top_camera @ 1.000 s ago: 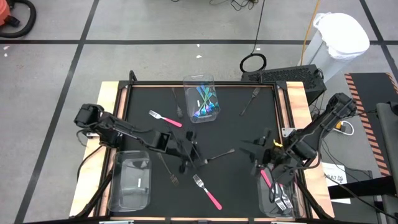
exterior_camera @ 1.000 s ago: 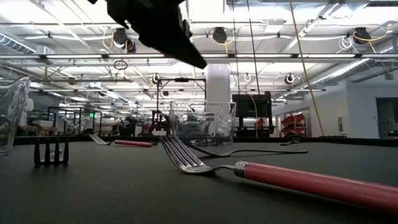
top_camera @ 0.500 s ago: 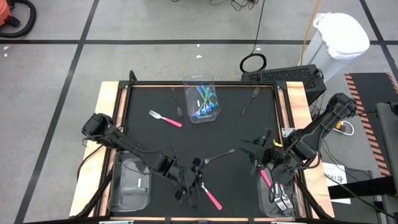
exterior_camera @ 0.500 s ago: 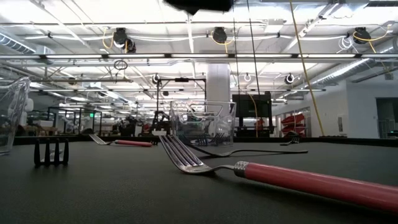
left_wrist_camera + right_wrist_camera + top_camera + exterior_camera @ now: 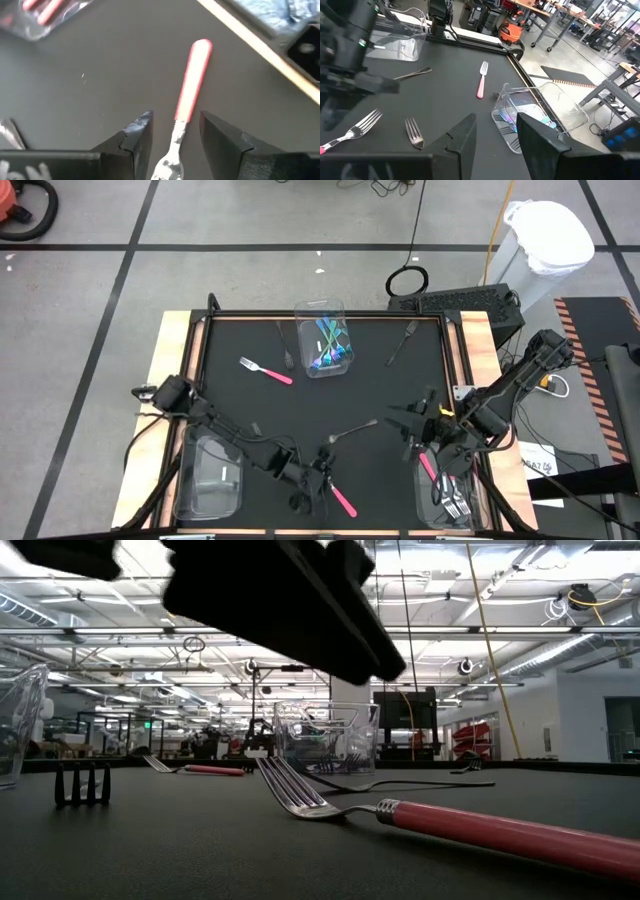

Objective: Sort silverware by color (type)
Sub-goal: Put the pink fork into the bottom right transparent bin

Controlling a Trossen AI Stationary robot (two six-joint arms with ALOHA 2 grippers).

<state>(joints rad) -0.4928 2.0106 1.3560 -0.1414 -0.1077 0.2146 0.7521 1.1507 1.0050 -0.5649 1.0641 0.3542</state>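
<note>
Silverware lies scattered on your table: a pink-handled fork (image 5: 334,489) sits near the front edge, and your left gripper (image 5: 174,141) hovers right over it, fingers spread to either side of its neck, not pinching. Your right gripper (image 5: 412,428) waits near the right edge, fingers parted, nothing between them. Teal-handled pieces (image 5: 328,345) sit in the clear bin (image 5: 321,309) at the back edge.

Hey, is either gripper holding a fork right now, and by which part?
Nothing held. The left gripper is open, straddling the pink-handled fork at its neck; right gripper is open, empty.
</note>
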